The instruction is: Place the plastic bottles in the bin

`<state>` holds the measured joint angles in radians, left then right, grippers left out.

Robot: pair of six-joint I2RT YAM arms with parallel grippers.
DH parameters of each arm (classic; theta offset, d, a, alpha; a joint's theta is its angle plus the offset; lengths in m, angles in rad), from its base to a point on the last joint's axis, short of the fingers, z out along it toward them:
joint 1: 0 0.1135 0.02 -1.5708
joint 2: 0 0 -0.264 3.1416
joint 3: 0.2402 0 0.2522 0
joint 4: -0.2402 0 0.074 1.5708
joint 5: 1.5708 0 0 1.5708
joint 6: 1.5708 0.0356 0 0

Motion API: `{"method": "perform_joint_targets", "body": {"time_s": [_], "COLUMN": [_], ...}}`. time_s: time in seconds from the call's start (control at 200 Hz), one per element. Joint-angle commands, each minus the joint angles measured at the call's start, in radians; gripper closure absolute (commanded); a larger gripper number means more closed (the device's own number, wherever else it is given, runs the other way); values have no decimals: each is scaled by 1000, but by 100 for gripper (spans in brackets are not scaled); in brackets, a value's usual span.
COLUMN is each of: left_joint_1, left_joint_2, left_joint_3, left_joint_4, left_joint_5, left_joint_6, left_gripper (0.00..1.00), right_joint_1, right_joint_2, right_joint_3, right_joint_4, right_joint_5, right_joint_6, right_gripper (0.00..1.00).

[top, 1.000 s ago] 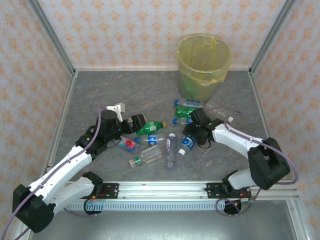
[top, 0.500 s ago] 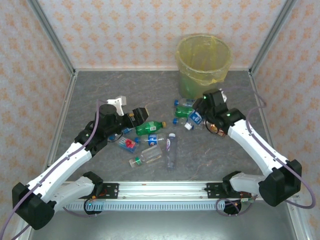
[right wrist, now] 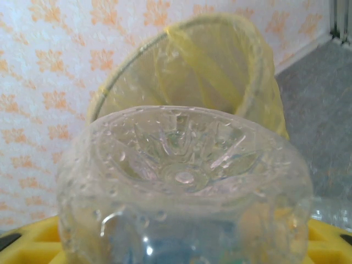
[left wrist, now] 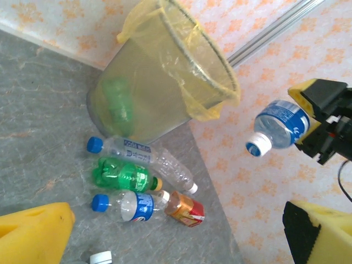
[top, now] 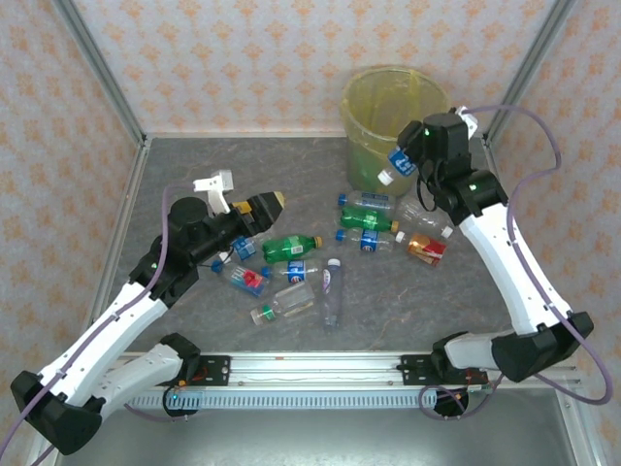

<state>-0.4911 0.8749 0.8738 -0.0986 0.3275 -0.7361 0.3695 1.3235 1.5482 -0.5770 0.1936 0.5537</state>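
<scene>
Far left, your left gripper (top: 265, 207) hung above the counter (top: 175, 175) with its 2 yellow fingers (left wrist: 33, 231) spread wide and nothing between them. Just right of it a green bottle (top: 291, 248) lay on its side. Nearer you lay a red-labelled bottle (top: 250, 281), a clear bottle (top: 287, 302) and a purple-labelled bottle (top: 330, 291), all flat on the counter.

Moving right, a bunch lay at the foot of the bin (top: 361, 126). In it were a blue-capped clear bottle (left wrist: 129, 149), a second green bottle (left wrist: 124, 176), a blue-capped bottle with a blue label (left wrist: 135, 204) and an orange-and-red bottle (left wrist: 184, 209). The bin stood upright at the back, its yellow bag (left wrist: 165, 33) folded over the rim, and 1 green bottle in the bin (left wrist: 118, 104) showed through the wall.

On the right, your right gripper (top: 412, 155) was clamped on a blue-labelled bottle (top: 400, 162). That bottle was well off the counter, white cap (left wrist: 257, 146) tilted down, close beside the bin and outside its rim.
</scene>
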Motion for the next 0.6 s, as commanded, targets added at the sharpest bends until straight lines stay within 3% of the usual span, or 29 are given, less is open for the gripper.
{"method": "perform_joint_targets", "body": {"time_s": [0.0, 0.235, 0.47, 0.596], "left_joint_1": [-6, -6, -6, -6], "left_joint_2": [-38, -71, -86, -95], "left_joint_3": [46, 90, 109, 116], "left_joint_4": [16, -53, -91, -110], "left_joint_5": [-50, -146, -177, -186], "left_joint_6": [-3, 36, 39, 44], "left_gripper": [1, 1, 1, 1], "right_joint_1": [-5, -22, -32, -64], "right_joint_2": [40, 174, 394, 485], "right_joint_3": [78, 237, 479, 543], "right_joint_4": [53, 162, 159, 154], "right_joint_5": [107, 179, 233, 180], "right_joint_6": [-74, -167, -280, -248], "right_gripper": [43, 43, 43, 42]}}
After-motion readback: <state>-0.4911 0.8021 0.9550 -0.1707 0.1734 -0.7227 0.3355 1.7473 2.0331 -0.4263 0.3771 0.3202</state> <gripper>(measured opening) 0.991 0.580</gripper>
